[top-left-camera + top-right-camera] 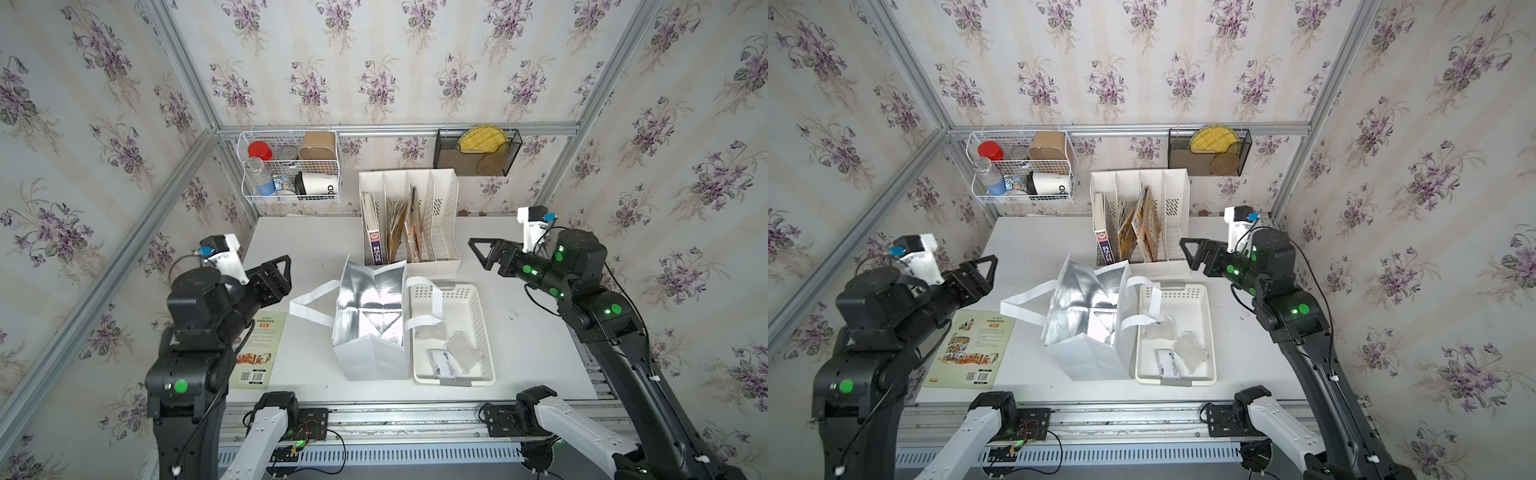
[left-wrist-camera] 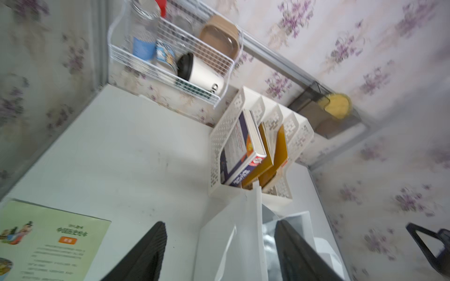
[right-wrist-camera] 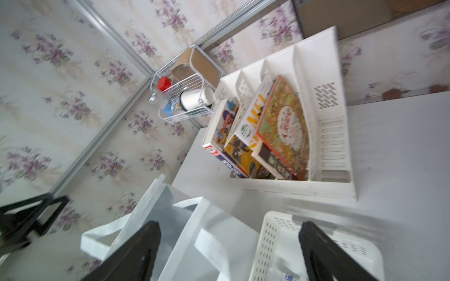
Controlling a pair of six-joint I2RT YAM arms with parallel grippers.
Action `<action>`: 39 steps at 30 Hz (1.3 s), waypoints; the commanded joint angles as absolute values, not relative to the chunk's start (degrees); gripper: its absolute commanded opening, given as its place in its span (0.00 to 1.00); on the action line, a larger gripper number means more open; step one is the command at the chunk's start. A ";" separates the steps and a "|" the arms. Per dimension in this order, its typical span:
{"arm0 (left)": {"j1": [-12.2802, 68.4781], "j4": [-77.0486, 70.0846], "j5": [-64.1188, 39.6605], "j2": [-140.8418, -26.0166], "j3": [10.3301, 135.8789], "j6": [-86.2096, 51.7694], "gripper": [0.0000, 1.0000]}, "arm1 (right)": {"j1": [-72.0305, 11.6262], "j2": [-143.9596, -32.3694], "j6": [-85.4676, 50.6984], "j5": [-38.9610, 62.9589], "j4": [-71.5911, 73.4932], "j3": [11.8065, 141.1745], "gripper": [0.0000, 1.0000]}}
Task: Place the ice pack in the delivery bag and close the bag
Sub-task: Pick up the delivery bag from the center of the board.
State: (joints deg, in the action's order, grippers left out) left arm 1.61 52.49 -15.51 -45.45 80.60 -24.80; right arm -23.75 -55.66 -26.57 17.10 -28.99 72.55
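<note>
Looking down at a white table [image 1: 299, 237]. Seeing the bag [image 1: 370, 361] standing open in the middle, showing its shiny silver inside. Finding the ice packs [image 1: 461, 351] lying in the flat basket [image 1: 489, 332] right beside the bag on its right, a clear one near the middle and one with a label [image 1: 441, 365] next to it. Noticing one strap [image 1: 435, 301] of the bag hanging over into the basket, lying close to the packs. Seeing the other strap [image 1: 296, 308] lying on the table to the left. Spotting a book [image 1: 259, 345] lying flat near the table's left edge, partly under the left arm. Seeing a rack [image 1: 446, 208] standing just behind the bag and basket, holding books leaning in its slots. Seeing a wire shelf [image 1: 270, 137] hanging on the back wall, holding a bottle [image 1: 257, 174] and cups, and a black holder [image 1: 513, 153] holding a yellow mat [image 1: 482, 139]. Watching the left claw [image 1: 282, 266] hanging in the air left of the bag, fingers apart, holding nothing. Watching the right claw [image 1: 478, 249] hanging up beside the rack, fingers wide apart, holding nothing.
</note>
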 commanded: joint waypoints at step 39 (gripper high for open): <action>34.98 68.87 4.86 -64.22 83.79 -20.25 0.00 | -63.12 -83.77 -36.20 -12.87 -38.37 82.29 0.26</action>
State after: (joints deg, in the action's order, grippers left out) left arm 35.00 67.68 3.22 -64.55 82.78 -20.69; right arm -62.98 -83.74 -35.97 -14.70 -41.15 82.35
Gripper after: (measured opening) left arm 0.071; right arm 0.264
